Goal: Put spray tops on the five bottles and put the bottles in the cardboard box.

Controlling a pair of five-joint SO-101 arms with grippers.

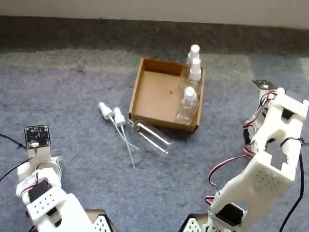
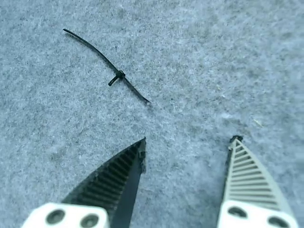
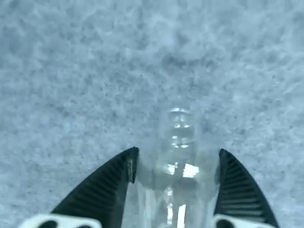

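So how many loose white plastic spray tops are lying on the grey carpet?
2. One white plastic spray top lies left of the brown cardboard box; the other spray top lies beside it, nearer the box.

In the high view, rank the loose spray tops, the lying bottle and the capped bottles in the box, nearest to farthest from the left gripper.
From the left gripper, at the near left:
1. Spray tops, left of the box.
2. Lying bottle, just in front of the box.
3. Capped bottles, along the box's right wall.
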